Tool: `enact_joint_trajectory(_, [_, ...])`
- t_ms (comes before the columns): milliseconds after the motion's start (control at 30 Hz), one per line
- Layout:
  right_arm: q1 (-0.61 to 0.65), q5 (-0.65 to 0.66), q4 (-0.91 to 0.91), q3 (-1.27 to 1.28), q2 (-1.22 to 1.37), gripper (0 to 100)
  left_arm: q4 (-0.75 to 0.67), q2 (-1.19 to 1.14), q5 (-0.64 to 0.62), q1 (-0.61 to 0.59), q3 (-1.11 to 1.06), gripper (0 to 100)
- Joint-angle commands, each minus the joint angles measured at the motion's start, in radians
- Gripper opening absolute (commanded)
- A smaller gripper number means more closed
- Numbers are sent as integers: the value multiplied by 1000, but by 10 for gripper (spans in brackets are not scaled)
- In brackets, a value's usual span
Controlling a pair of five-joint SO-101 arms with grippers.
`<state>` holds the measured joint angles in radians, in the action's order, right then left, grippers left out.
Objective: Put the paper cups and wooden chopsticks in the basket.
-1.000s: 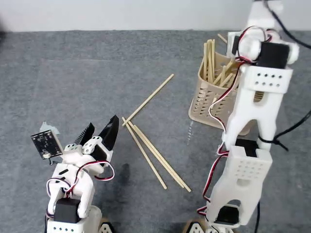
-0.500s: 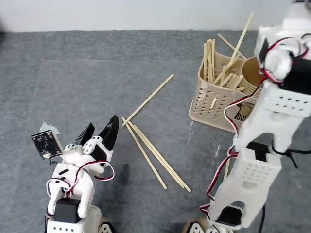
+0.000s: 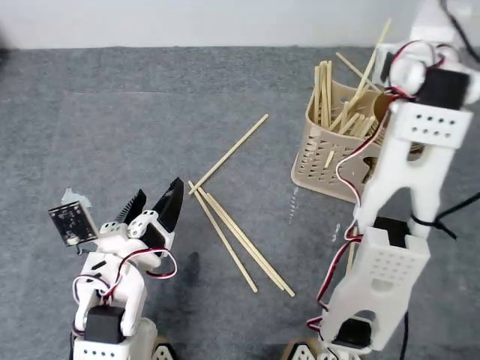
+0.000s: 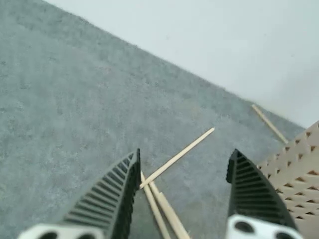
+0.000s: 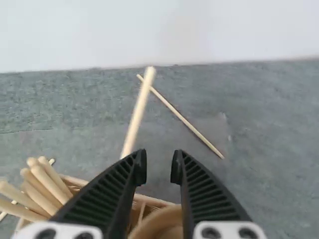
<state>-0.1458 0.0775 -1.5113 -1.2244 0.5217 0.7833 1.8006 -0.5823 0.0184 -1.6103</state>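
Nearby, slim wooden chopsticks (image 3: 244,240), perforated basket (image 3: 322,159)

Grey carpet (image 3: 112,135) under me, short nap, mottled, running left to right across the whole surface. At the far edge it meets a plain pale wall (image 3: 187,22), white shading to a faint blue-grey. A faint straight seam (image 3: 187,92) crosses the far part of the carpet from left to right, and the nap on its near side reads a touch lighter. There is a dark corner (image 3: 3,49) at far left where carpet meets wall; can't tell what it is. Light is even and diffuse, with soft, short shadows on the carpet. From both my wrists I see the same grey nap with the same plain wall beyond it.
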Motion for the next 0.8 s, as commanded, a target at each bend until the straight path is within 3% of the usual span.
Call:
enact_joint_trajectory(0, [31, -12, 54, 17, -62, 107, -57, 15, 15, 2, -1, 268])
enact_joint_trajectory(767, [70, -6, 194, 103, -19, 107, -66, 15, 15, -2, -10, 268])
